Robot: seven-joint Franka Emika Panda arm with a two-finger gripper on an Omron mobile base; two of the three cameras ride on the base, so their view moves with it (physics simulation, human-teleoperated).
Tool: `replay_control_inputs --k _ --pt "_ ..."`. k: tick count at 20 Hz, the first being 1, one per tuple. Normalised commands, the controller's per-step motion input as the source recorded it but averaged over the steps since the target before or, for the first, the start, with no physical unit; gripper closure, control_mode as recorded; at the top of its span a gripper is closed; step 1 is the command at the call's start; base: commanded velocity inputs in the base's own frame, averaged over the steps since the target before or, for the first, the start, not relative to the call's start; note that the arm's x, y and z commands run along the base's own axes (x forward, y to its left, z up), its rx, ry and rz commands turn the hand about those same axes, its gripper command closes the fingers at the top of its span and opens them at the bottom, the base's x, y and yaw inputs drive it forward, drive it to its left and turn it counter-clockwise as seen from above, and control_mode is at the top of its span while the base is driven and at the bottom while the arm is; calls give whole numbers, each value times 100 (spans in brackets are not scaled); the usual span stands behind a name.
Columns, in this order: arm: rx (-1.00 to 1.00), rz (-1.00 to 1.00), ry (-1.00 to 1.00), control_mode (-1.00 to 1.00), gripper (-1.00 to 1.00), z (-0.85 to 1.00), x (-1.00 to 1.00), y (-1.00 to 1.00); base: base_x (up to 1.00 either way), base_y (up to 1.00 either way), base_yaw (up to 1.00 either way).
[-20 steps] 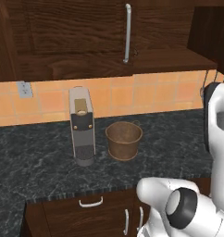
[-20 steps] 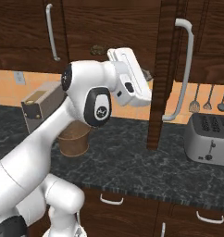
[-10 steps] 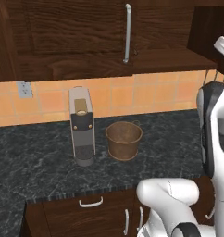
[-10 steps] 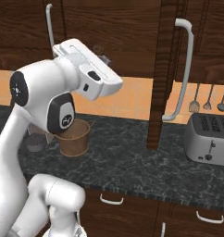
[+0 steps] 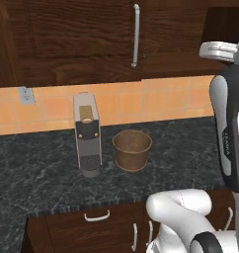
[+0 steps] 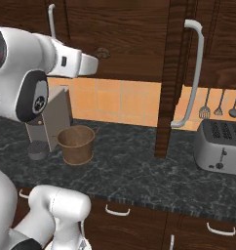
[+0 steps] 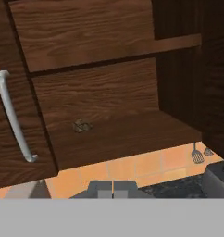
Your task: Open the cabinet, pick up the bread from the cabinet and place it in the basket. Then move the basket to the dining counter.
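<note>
The cabinet (image 7: 100, 97) stands with its right door (image 6: 171, 78) swung out edge-on and its left door (image 7: 16, 92) closed. The bread (image 7: 81, 126), a small dark lump, lies on the lower shelf; it also shows as a small bump (image 6: 103, 52) just past the hand. My gripper (image 7: 113, 187) is shut and empty, held below and in front of the open shelf, apart from the bread. The woven basket (image 5: 132, 149) (image 6: 77, 144) stands empty on the dark granite counter, under the cabinet. The dining counter is out of view.
A tall grey coffee machine (image 5: 87, 133) stands just left of the basket. A silver toaster (image 6: 222, 146) sits to the right, with utensils (image 6: 218, 105) hanging on the tiled wall behind it. Drawers and low cabinets (image 5: 97, 225) run under the counter's front edge.
The arm has swung: in the right base view the hand moved left and now points at the open shelf. The gripper stayed shut. Basket and bread have not moved.
</note>
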Motion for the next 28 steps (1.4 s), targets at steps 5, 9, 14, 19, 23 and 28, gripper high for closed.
replay_control_inputs --k 5,9,14,19,23,28 --pt "0 0 2 -100 -100 -30 39 61 0 0 0" --pt "-2 0 8 -100 -100 -7 62 54 0 0 0" --pt "-8 1 12 -100 -100 0 59 51 0 0 0" --pt "-3 0 0 -100 -100 0 44 28 0 0 0" --pt "0 0 0 -100 -100 0 54 36 0 0 0" --pt "0 0 0 -100 -100 -2 61 35 0 0 0"
